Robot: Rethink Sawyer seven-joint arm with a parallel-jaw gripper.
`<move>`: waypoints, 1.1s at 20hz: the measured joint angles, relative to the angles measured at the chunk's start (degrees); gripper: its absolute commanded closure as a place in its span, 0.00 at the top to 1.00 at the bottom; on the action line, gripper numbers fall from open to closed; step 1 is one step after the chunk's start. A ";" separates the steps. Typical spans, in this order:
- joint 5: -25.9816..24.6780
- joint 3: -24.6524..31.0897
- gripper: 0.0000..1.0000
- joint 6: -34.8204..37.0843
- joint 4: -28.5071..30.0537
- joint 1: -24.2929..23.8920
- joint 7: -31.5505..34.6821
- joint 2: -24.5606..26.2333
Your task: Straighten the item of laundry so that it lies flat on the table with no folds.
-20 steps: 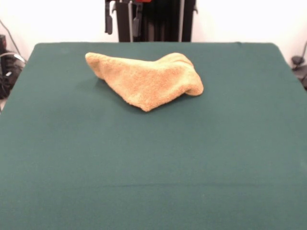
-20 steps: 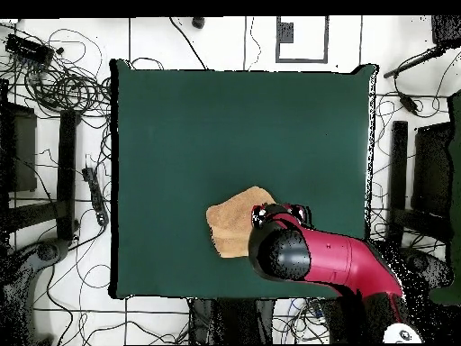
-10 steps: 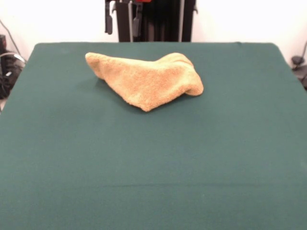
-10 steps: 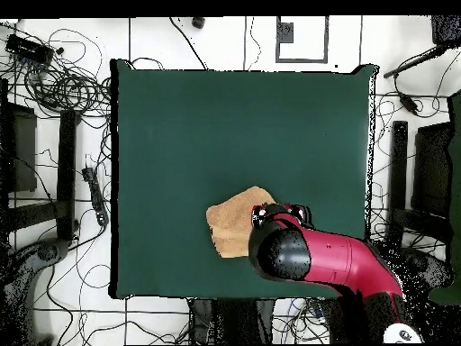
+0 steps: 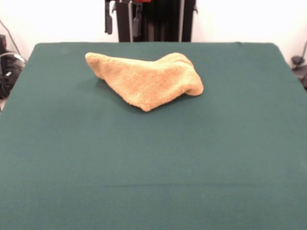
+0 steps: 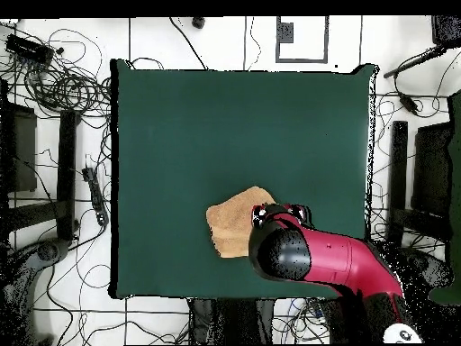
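The item of laundry [image 5: 148,80] is a golden-tan terry towel. It lies bunched and folded over itself on the far half of the green table [image 5: 153,163], with one pointed corner toward the far left and a rounded fold at the right. In the overhead view the towel [image 6: 236,223] sits near the table's bottom edge, and its right part is hidden under the red and black arm [image 6: 315,257]. The gripper [image 6: 280,216] end of the arm hangs high over the towel's right side. The front view shows the gripper's finger tips at the top edge.
Black stands and tangled cables [image 6: 63,81] lie on the floor around the table [image 6: 243,126]. The robot's pedestal parts [image 5: 144,19] rise just behind the table's far edge.
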 measured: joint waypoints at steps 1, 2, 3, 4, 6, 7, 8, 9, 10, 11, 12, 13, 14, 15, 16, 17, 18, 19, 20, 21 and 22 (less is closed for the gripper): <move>0.04 0.00 1.00 -0.01 0.00 0.00 0.00 0.00; 0.04 -0.01 1.00 0.00 0.01 0.00 0.00 0.00; 0.04 -0.01 1.00 -0.01 0.01 0.00 0.00 0.00; 0.04 -0.01 1.00 -0.01 0.02 0.00 0.00 0.00; 0.13 -0.01 1.00 -0.01 0.04 -0.01 0.00 0.00; 0.19 -0.01 1.00 -0.01 0.05 -0.02 0.00 -0.01; 0.24 0.00 1.00 0.00 0.07 -0.05 0.00 -0.02; 0.32 0.00 1.00 0.00 0.08 -0.11 0.00 -0.05; 0.38 0.00 1.00 0.00 0.09 -0.19 0.00 -0.10; 0.37 0.00 1.00 0.00 0.13 -0.44 0.00 -0.21; 0.33 0.00 1.00 -0.01 0.22 -0.88 0.00 -0.21; 0.32 -0.01 1.00 -0.01 0.23 -1.06 0.00 -0.17; 0.29 -0.03 1.00 -0.02 0.25 -1.31 0.00 0.03; 0.25 -0.05 1.00 -0.03 0.27 -1.57 0.00 0.23; 0.16 -0.09 1.00 -0.09 0.29 -1.65 0.00 0.43; 0.07 -0.12 1.00 -0.14 0.30 -1.72 0.00 0.63; -0.17 -0.27 1.00 -0.39 0.31 -1.73 0.00 1.18; -0.26 -0.33 1.00 -0.55 0.31 -1.71 0.00 1.50; -0.39 -0.40 1.00 -1.01 0.32 -1.70 0.00 2.34; -0.39 -0.44 1.00 -1.36 0.29 -1.70 0.00 2.92; -0.42 -0.49 1.00 -1.94 0.32 -1.71 0.00 3.93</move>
